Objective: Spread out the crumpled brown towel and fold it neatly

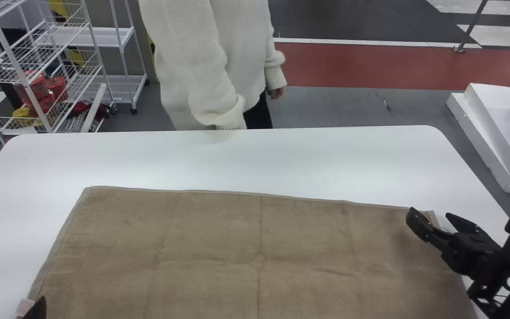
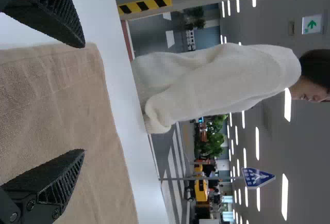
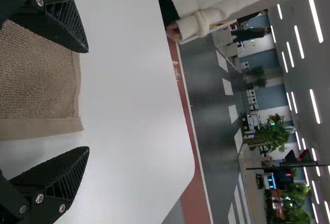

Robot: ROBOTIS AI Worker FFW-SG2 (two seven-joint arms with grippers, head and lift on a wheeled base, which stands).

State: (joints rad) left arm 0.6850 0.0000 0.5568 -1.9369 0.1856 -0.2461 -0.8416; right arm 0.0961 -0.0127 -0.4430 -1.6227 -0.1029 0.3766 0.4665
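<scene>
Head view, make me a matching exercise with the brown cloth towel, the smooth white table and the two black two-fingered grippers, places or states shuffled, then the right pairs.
Things:
1. Brown cloth towel
2. Smooth white table
3. Left black gripper
4. Right black gripper

Places or states:
A. At the far right corner of the towel
B. Spread out, with faint creases
C. By the towel's left edge
D. Underneath, with rounded far corners

Pairs: 1-B, 2-D, 3-C, 4-A

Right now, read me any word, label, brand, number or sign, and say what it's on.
No words or numbers are legible.
Small pale pink tag on brown cloth towel: no readable print.
Green-and-white rectangular sign, high behind: arrow-like symbol, any lettering too small.
Blue sign on thin metal pole: too small to read.
</scene>
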